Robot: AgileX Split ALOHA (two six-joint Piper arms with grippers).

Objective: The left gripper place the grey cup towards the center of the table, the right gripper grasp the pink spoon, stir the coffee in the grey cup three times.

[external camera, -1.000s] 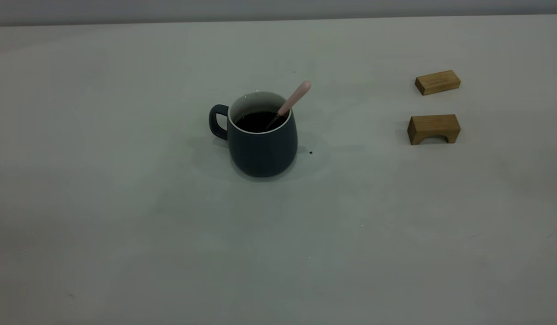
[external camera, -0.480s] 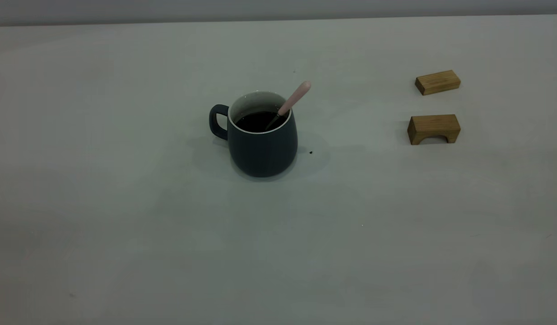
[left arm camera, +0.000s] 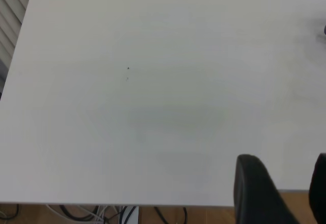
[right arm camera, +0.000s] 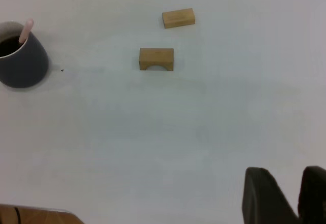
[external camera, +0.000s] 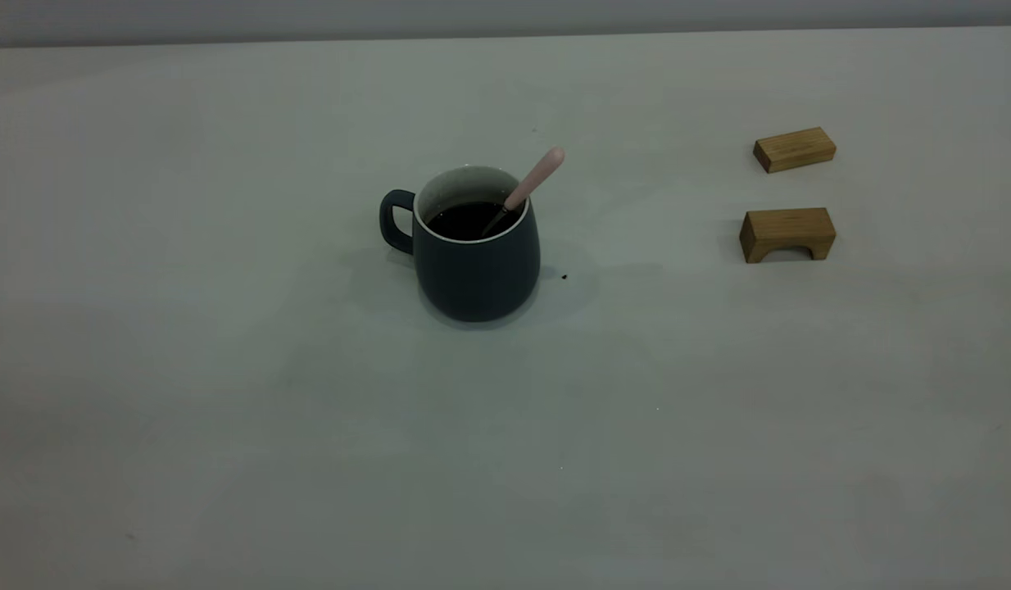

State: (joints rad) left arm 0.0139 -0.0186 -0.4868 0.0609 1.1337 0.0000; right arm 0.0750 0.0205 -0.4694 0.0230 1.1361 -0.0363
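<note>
Exterior view has the grey cup [external camera: 478, 260] standing upright mid-desk [external camera: 227, 369], rounded, matte slate, handle on its left side. Glossy dark coffee [external camera: 466, 221] fills it, and the pink spoon [external camera: 535, 179] leans on the rim, handle up and to the cup's right, bowl sunk out of sight. Well right of the cup sit two wooden blocks: a plain block [external camera: 794, 149] and an arched block [external camera: 787, 234]. Neither arm shows here. Each wrist view catches its own claw, left claw [left arm camera: 288, 191] and right claw [right arm camera: 285, 196], cut off at the edge, fingers parted, pinching nothing, far from the cup.
</note>
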